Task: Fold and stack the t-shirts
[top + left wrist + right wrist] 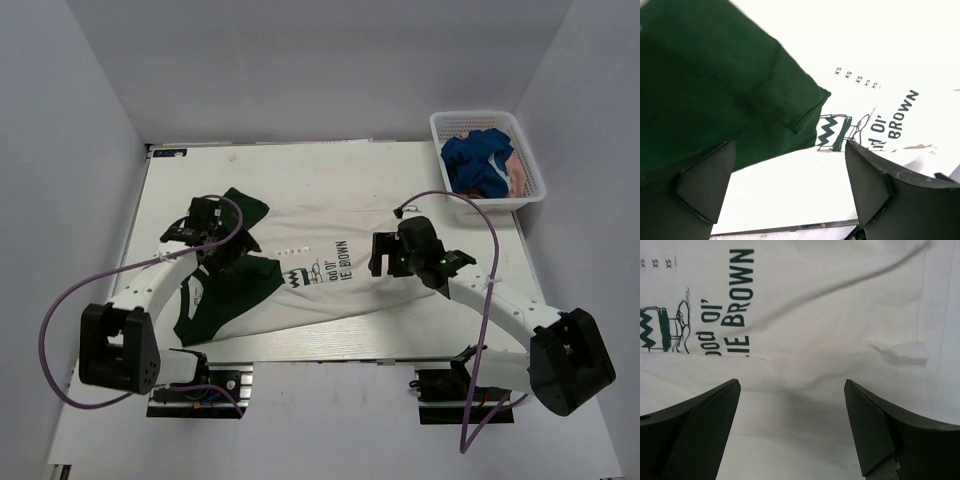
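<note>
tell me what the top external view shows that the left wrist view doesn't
Only top external: the white basket at the far right corner holding the blue shirt and pink shirt, plus the right gripper, open above the cream shirt. Only left wrist: the XS size marks are readable, and the left gripper hangs open with nothing between its jaws. Both: the cream shirt's dark green sleeve and the cartoon print.

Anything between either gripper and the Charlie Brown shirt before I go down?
Nothing visible. The left gripper is open above the green sleeve of the cream shirt, the right gripper open above its plain body; only cloth lies below each.
</note>
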Controlling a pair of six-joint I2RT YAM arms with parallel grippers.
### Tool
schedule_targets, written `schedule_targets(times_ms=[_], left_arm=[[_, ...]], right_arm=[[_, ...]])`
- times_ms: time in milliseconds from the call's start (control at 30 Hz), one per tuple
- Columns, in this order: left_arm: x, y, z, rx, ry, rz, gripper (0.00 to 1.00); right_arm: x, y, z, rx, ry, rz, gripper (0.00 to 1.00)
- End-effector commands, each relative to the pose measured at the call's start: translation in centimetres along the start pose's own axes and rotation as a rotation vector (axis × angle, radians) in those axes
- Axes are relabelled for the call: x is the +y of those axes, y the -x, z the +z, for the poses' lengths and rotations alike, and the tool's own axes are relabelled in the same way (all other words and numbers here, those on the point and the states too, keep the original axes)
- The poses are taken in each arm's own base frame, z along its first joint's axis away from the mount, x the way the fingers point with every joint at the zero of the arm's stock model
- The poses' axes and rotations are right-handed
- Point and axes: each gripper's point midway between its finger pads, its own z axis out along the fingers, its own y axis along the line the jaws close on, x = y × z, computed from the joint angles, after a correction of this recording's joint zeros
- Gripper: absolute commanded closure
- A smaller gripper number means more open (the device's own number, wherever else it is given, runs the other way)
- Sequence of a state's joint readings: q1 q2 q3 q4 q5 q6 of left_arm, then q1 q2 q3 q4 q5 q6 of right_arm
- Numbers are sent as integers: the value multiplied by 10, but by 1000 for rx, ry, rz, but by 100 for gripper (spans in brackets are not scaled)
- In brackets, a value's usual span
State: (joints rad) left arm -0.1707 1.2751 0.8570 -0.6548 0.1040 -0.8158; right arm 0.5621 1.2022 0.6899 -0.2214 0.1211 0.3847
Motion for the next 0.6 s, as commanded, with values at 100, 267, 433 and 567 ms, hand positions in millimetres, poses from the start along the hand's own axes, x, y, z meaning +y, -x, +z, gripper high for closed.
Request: schedule_targets(times_ms=[100, 267, 433, 567], left_arm=[[-22, -4, 21, 59, -50, 87, 0], [-19, -13, 46, 135, -1, 111, 0], [-9, -21, 62, 174, 53, 113, 0], [-20, 0, 73, 111, 54, 120, 0]], right_arm=[[6, 32, 7, -53, -8, -5, 10], [5, 32, 14, -28, -17, -3, 10], [1, 30, 18, -16, -33, 2, 10], [5, 31, 19, -14, -19, 1, 10]])
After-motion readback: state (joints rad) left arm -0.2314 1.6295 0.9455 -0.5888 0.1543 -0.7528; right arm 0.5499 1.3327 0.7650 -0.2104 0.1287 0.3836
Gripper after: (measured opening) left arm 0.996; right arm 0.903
